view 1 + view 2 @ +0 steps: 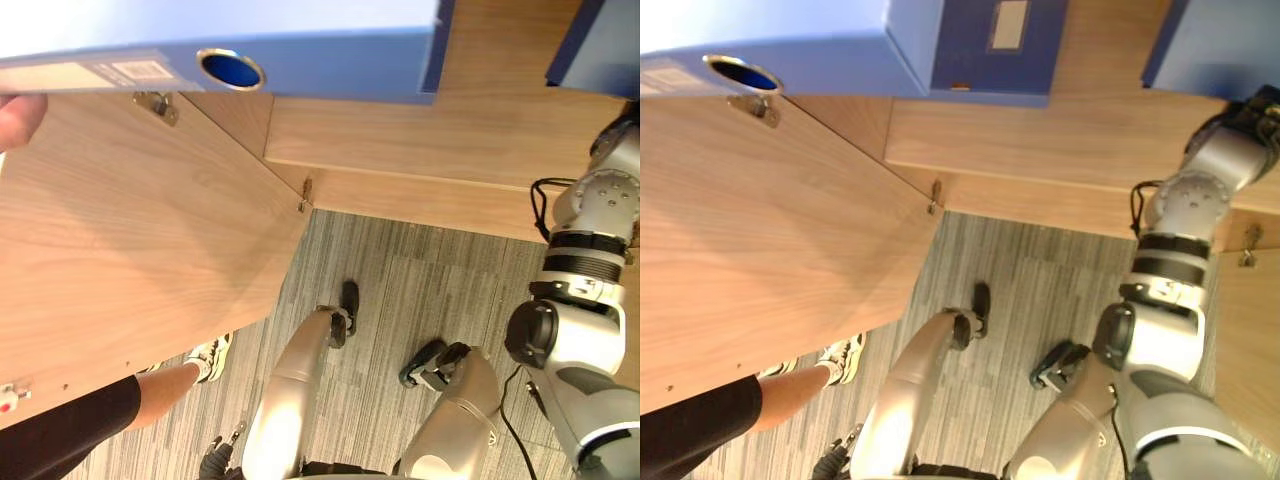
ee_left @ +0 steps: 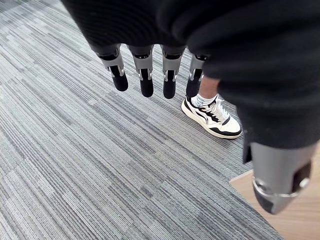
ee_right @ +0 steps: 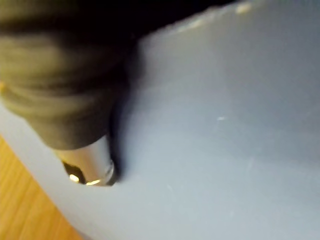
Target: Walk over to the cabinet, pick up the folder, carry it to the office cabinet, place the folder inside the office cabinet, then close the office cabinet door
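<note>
A blue folder (image 1: 1215,40) stands on the wooden cabinet (image 1: 420,140) at the upper right. My right hand (image 1: 1255,115) is raised to its lower edge, and the right wrist view shows the hand's dark cover (image 3: 65,90) tight against the folder's pale blue face (image 3: 225,125). Whether it holds the folder is hidden. Another blue folder (image 1: 300,50) with a round spine hole lies along the top left, a person's hand (image 1: 15,120) at its end. My left hand (image 2: 145,75) hangs open over the grey carpet, holding nothing.
An open wooden cabinet door (image 1: 130,250) juts out on the left, its hinge (image 1: 306,195) at the cabinet edge. A person stands close at lower left, leg (image 1: 150,395) and white shoe (image 2: 212,115) on the grey carpet (image 1: 420,290).
</note>
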`<state>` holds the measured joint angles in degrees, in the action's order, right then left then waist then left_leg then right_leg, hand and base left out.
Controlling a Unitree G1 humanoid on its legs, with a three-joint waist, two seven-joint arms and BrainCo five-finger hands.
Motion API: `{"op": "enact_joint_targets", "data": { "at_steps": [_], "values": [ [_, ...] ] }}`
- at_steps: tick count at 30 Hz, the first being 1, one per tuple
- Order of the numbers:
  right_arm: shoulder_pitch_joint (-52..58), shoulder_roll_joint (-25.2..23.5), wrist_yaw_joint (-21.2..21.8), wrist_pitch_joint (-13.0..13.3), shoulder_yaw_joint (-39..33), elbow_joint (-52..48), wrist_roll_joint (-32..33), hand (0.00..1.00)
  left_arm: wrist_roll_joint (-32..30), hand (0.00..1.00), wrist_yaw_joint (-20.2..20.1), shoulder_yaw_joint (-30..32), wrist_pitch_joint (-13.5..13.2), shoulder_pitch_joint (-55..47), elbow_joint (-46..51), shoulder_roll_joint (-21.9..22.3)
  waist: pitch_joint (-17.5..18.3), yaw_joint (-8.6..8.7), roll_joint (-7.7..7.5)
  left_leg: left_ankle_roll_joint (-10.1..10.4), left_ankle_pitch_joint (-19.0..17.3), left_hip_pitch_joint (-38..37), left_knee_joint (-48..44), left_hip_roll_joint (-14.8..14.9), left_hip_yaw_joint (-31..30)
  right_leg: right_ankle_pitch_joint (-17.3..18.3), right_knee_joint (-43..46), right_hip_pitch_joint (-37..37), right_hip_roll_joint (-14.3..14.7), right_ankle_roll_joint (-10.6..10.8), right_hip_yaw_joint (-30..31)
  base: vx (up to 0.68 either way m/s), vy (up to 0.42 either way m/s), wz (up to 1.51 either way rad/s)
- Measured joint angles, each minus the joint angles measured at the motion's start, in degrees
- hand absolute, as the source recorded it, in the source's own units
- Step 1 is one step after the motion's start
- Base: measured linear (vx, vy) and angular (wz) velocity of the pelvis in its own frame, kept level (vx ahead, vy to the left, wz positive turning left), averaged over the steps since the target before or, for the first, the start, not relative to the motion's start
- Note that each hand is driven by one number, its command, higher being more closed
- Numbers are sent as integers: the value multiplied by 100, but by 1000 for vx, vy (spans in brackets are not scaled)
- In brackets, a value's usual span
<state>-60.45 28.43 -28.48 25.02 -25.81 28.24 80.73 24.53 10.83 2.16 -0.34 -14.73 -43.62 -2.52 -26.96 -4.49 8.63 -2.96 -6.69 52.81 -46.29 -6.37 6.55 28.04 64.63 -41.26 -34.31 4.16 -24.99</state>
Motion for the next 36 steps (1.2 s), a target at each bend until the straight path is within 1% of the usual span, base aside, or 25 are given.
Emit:
{"op": "enact_joint_targets", "data": {
  "at_steps": [3,5,6,7,9,12,15,17,18,20,21,23,25,26,29,35,36],
  "values": [
    [0,204,-147,37,-63,182,145,100,-2,0,16,-38,-8,15,-78,-21,-3,32,-2,-24,58,221,-3,0,-8,3,40,-239,1,-8,12,70,-32,5],
    [-1,254,-226,60,-172,188,146,100,-5,0,30,-73,-7,28,-101,-41,-8,49,-5,-17,73,334,-4,0,-12,6,67,-365,2,-13,32,81,-42,4],
    [-1,307,-285,126,-188,212,146,100,-10,0,59,-79,-7,30,-106,-43,-28,61,-4,-5,84,434,-10,1,-19,10,95,-474,3,-20,44,60,-32,3],
    [-1,325,-314,136,-186,217,146,100,-11,0,79,-80,-7,33,-108,-43,-39,70,-3,-1,87,470,-16,1,-20,11,110,-513,3,-21,52,89,-47,4],
    [-14,422,-360,156,-185,244,150,100,-11,0,126,-88,-9,53,-141,-43,-63,92,-2,2,88,643,-110,2,-12,15,229,-734,12,-25,184,82,-40,3],
    [-73,529,-374,156,-182,278,151,100,-12,0,147,-92,-8,61,-158,-46,-68,101,-5,2,88,831,-208,17,-8,29,338,-931,7,-46,229,63,-30,2],
    [-144,721,-375,133,-115,406,152,100,-11,0,167,-94,-8,101,-202,-50,-83,101,-7,4,100,907,-260,16,9,48,416,-1031,2,-58,306,64,-33,0],
    [-284,947,-373,35,46,680,137,100,-12,0,168,-95,-7,104,-210,-53,-84,109,-8,44,115,915,-226,15,21,51,415,-1059,1,-61,326,47,-26,0],
    [-348,1083,-370,-109,135,816,103,100,-11,0,168,-95,-8,112,-224,-52,-85,118,-9,52,138,919,-199,14,26,50,410,-1075,2,-63,334,41,-29,0],
    [-491,1389,-347,-463,535,1149,-157,100,-12,0,167,-94,-8,158,-305,-54,-86,136,-11,60,172,922,-185,37,24,42,413,-1089,24,-75,334,48,-40,-3],
    [-546,1446,-330,-553,634,1224,-234,0,-14,0,167,-94,-8,165,-314,-60,-87,142,-13,59,178,923,-182,47,25,38,412,-1095,32,-81,334,65,-57,-5],
    [-776,1620,-249,-795,1104,1404,-435,0,-23,0,167,-92,-8,184,-314,-64,-94,175,-24,27,263,931,-111,63,27,13,388,-1140,56,-121,332,72,-65,-2],
    [-905,1647,-197,-881,1292,1462,-565,0,-26,0,167,-90,-9,210,-310,-80,-98,182,-30,27,318,933,-41,76,17,-5,349,-1157,87,-148,314,67,-61,-1],
    [-961,1655,-158,-964,1468,1483,-572,0,-26,0,167,-90,-12,217,-303,-111,-103,184,-38,27,349,930,-3,93,3,-16,316,-1157,121,-162,301,94,-83,-4],
    [-1000,1657,3,-1042,1837,1482,-599,0,-26,0,167,-63,-21,219,-290,-111,-111,181,-52,53,390,929,65,139,-31,-49,232,-1148,200,-182,256,96,-72,-4],
    [-1042,1659,266,-1204,2127,1598,-836,0,-32,0,166,-9,-61,220,-246,-115,-135,197,-91,95,564,862,327,154,-114,-154,38,-1049,264,-244,95,85,-51,2],
    [-1053,1658,284,-1253,2132,1657,-872,0,-38,0,166,-9,-66,220,-223,-117,-137,187,-94,80,586,818,387,157,-114,-182,-10,-1001,263,-289,45,79,-35,0]
  ]
}}
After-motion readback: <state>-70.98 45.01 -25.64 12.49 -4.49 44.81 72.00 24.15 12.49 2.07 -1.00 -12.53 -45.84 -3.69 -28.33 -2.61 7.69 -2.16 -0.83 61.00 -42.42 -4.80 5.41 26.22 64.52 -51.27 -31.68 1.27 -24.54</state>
